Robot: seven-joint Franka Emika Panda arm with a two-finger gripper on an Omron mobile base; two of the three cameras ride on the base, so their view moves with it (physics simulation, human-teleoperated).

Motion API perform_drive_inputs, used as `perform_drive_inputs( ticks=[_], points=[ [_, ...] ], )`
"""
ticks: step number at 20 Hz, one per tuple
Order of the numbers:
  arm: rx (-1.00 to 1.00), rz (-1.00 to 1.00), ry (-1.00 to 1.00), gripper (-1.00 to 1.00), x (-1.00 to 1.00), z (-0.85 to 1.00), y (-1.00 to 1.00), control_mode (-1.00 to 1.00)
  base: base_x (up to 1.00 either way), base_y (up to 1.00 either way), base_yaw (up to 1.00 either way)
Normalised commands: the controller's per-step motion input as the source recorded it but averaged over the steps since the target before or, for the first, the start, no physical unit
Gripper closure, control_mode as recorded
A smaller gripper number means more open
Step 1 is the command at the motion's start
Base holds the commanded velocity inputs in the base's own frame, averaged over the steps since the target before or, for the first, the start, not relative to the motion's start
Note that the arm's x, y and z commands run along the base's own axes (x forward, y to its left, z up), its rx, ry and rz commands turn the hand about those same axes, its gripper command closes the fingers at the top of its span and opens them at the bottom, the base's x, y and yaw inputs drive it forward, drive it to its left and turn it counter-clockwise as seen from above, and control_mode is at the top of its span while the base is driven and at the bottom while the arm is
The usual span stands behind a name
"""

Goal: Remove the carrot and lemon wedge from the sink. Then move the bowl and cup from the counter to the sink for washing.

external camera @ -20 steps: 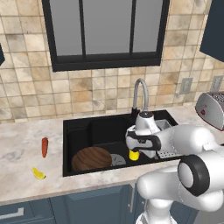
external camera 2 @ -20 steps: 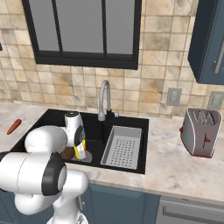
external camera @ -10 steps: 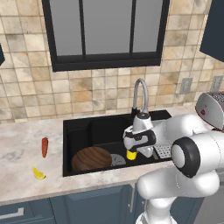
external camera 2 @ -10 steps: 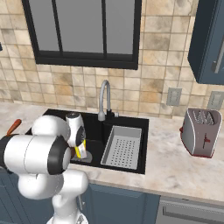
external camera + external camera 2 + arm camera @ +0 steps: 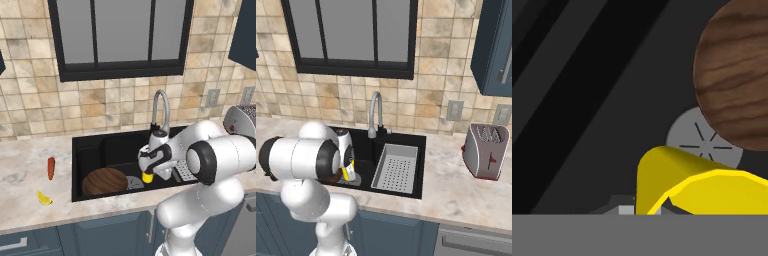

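My gripper [image 5: 148, 172] is down inside the black sink [image 5: 90, 155], shut on the yellow cup [image 5: 147, 177], which hangs just above the basin floor. In the hand view the cup [image 5: 677, 185] sits right under the camera and hides the fingertips, with the grey drain [image 5: 699, 140] just beyond it. The brown wooden bowl [image 5: 105, 181] lies in the sink left of the cup and shows again as the bowl [image 5: 734, 75] at the upper right. The carrot [image 5: 51, 168] and the lemon wedge [image 5: 43, 198] lie on the counter [image 5: 20, 175] left of the sink. From the right, the cup [image 5: 349, 173] shows beside my arm.
The curved faucet [image 5: 160, 107] rises behind the sink, close above my hand. A grey perforated tray [image 5: 396, 168] fills the sink's right part. A toaster [image 5: 486, 151] stands on the counter at the far right.
The gripper with the cup has edged slightly left inside the sink, and the arm's elbow has swung up beside it. Bowl, carrot and lemon wedge have not moved.
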Motion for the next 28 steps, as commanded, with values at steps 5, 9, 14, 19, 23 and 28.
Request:
perform_drive_inputs(
  ticks=[5, 9, 14, 19, 23, 28],
  points=[
    [0.0, 0.01, 0.0, 1.0, 0.17, -0.2, 0.05, -1.0, 0.0, 0.0, 0.0],
    [0.0, 0.0, 0.0, 1.0, 0.19, -0.18, 0.03, -1.0, 0.0, 0.0, 0.0],
    [0.0, 0.0, 0.0, 1.0, 0.2, -0.17, 0.01, -1.0, 0.0, 0.0, 0.0],
    [0.0, 0.0, 0.0, 1.0, 0.19, -0.17, 0.01, -1.0, 0.0, 0.0, 0.0],
    [0.0, 0.0, 0.0, 1.0, 0.19, -0.18, 0.01, -1.0, 0.0, 0.0, 0.0],
    [0.0, 0.0, 0.0, 1.0, 0.18, -0.18, 0.01, -1.0, 0.0, 0.0, 0.0]
  ],
)
